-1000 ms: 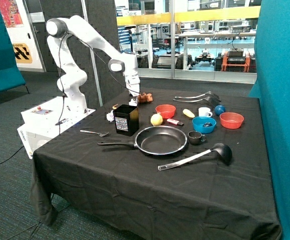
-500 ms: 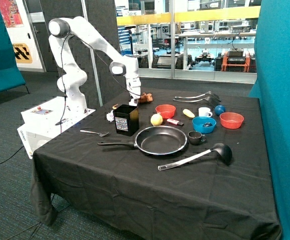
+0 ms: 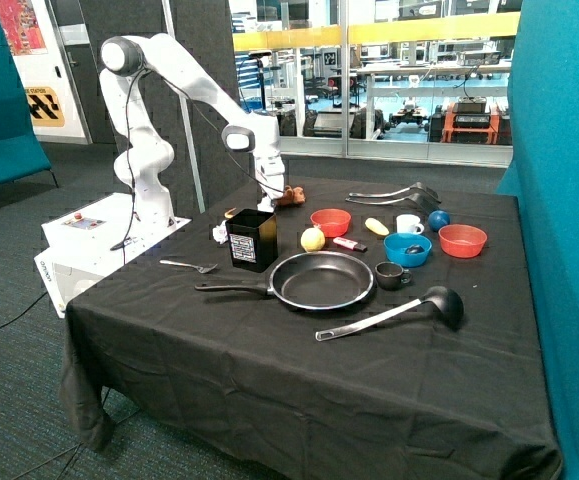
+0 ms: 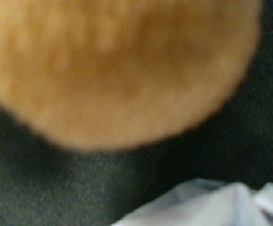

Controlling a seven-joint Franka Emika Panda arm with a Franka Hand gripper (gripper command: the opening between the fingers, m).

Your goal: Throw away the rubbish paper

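One wad of rubbish paper point(image 3: 219, 233) is seen on the black cloth just beside the black box point(image 3: 252, 240), on the side facing the robot's base. A second piece of crumpled white paper point(image 4: 207, 205) is shown at the edge of the wrist view, lying on the cloth close to a brown toy point(image 4: 117, 70) that fills most of that view. In the outside view the brown toy point(image 3: 290, 195) lies behind the box, and the gripper point(image 3: 269, 190) is held low right beside it, so the second wad is judged to lie there, under the arm.

The step in hand is taken to be the reach for that second wad. Neither wad is seen in the box, so the throwing away is not yet done. The next move calls for the fingers to be brought over the paper and not the toy, which lies very near it.

The gripper's opening cannot be told: the fingers are not shown in the wrist view, and in the outside view they are not made out. Whether anything is held cannot be told either. The second wad is hidden in the outside view. The inside of the box is not visible.
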